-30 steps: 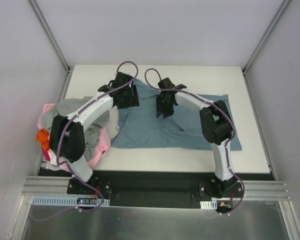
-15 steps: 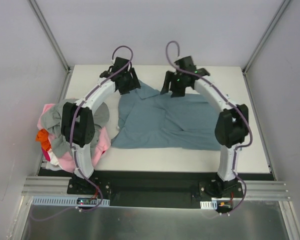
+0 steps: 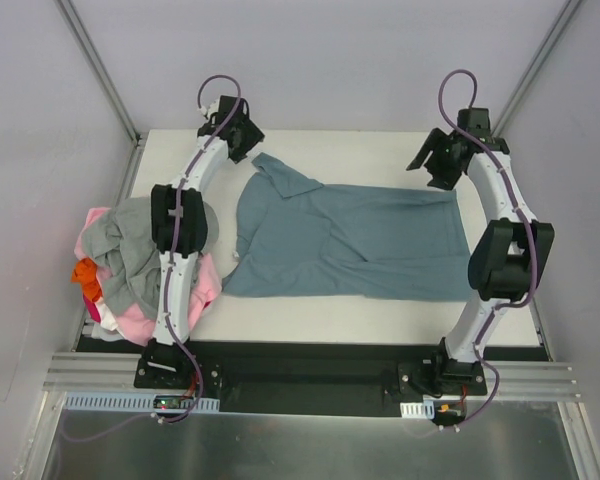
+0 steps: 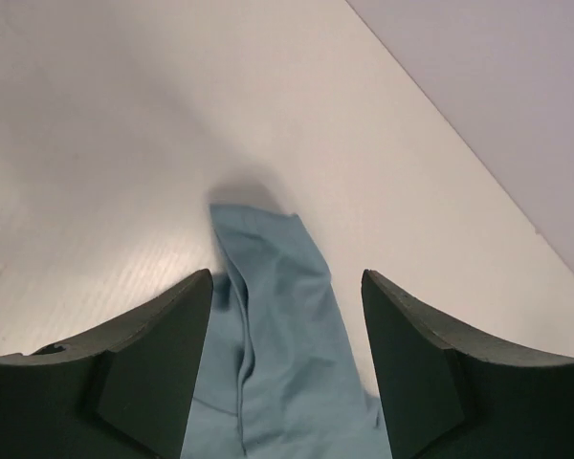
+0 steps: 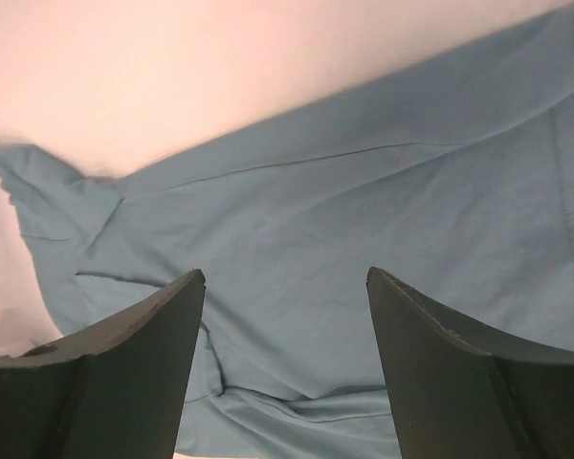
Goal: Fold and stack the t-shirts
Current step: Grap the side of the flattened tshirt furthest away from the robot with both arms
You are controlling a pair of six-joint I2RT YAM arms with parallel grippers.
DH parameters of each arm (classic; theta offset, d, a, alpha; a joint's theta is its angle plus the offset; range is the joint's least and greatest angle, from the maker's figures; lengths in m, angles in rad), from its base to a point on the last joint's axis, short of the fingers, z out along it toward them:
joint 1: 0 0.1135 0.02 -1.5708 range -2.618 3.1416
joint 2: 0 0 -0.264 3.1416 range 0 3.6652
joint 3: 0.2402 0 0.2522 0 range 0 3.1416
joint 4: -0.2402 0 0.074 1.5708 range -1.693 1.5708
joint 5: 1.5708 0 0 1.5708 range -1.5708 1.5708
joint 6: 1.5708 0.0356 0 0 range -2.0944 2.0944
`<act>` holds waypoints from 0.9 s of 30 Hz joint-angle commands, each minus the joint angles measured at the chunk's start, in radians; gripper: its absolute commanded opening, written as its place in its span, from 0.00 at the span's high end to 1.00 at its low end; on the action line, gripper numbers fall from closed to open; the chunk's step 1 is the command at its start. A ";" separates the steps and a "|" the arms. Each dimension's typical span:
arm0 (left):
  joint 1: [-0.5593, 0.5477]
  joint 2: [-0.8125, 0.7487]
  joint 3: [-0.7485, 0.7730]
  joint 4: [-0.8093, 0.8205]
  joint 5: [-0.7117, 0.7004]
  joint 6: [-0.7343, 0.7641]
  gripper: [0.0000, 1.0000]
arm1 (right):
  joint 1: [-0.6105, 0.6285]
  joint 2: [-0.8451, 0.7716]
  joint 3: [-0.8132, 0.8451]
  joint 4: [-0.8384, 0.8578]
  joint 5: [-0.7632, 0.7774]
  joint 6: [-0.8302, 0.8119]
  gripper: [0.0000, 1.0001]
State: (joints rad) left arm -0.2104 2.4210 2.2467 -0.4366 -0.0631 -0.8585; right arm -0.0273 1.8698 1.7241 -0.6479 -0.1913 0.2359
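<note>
The large slate-blue t-shirt lies spread across the white table, with one corner pulled out toward the far left. My left gripper hovers open just over that corner. In the left wrist view the blue cloth tip lies flat between the spread fingers of the left gripper, not clamped. My right gripper is open above the shirt's far right edge. In the right wrist view the shirt fills the space under the right gripper. Grey, pink and orange t-shirts sit heaped at the left.
The heap of shirts hangs over the table's left edge, with a bit of white cloth at its bottom. Metal frame posts rise at the far corners. A black base rail runs along the near edge.
The right arm swung from the shirt's middle and the left arm from its left side out to the far corners. The shirt still lies as it did before. The right jaws have opened wider.
</note>
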 commanded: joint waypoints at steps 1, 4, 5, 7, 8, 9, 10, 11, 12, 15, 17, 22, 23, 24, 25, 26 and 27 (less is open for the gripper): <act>0.029 0.056 0.053 0.015 -0.035 -0.077 0.37 | -0.032 0.026 0.032 0.001 -0.010 0.016 0.27; 0.034 0.102 0.053 0.055 -0.032 -0.105 0.37 | -0.057 0.038 0.037 0.001 0.001 0.017 0.27; 0.034 0.111 0.053 0.082 -0.027 -0.122 0.37 | -0.065 0.042 0.035 0.001 0.004 0.020 0.27; 0.034 0.124 0.048 0.114 -0.008 -0.137 0.37 | -0.088 0.045 0.031 0.001 0.003 0.023 0.27; 0.034 0.136 0.048 0.137 -0.004 -0.154 0.38 | -0.094 0.045 0.028 0.001 0.001 0.026 0.28; 0.034 0.142 0.048 0.147 0.000 -0.162 0.38 | -0.102 0.045 0.026 0.001 -0.003 0.025 0.28; 0.035 0.154 0.048 0.156 0.008 -0.166 0.39 | -0.114 0.045 0.016 0.001 -0.007 0.026 0.28; 0.034 0.159 0.048 0.167 0.011 -0.172 0.40 | -0.120 0.042 0.012 -0.001 -0.007 0.023 0.28; 0.034 0.164 0.047 0.179 0.014 -0.177 0.41 | -0.123 0.037 0.008 0.001 -0.004 0.023 0.28; 0.034 0.171 0.028 0.203 0.026 -0.197 0.44 | -0.138 0.025 -0.011 -0.001 0.003 0.013 0.28; 0.034 0.165 0.008 0.216 0.031 -0.209 0.48 | -0.145 0.023 -0.018 -0.001 0.010 0.008 0.28; 0.034 0.132 -0.078 0.260 0.031 -0.223 0.55 | -0.158 0.022 -0.032 -0.010 0.023 -0.001 0.28; 0.034 0.124 -0.090 0.266 0.031 -0.226 0.62 | -0.160 0.022 -0.034 -0.013 0.029 0.000 0.28; 0.034 0.119 -0.110 0.274 0.035 -0.228 0.65 | -0.161 0.025 -0.038 -0.015 0.035 -0.003 0.28; 0.034 0.109 -0.119 0.285 0.039 -0.225 0.66 | -0.167 0.026 -0.038 -0.016 0.042 -0.004 0.28; 0.034 0.104 -0.124 0.292 0.040 -0.220 0.68 | -0.172 0.032 -0.038 -0.018 0.044 -0.006 0.28; 0.034 0.098 -0.134 0.297 0.040 -0.218 0.72 | -0.175 0.035 -0.037 -0.018 0.046 -0.007 0.28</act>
State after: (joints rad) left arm -0.1703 2.5763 2.1643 -0.1417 -0.0395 -1.0767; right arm -0.1810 1.9213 1.6890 -0.6495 -0.1753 0.2420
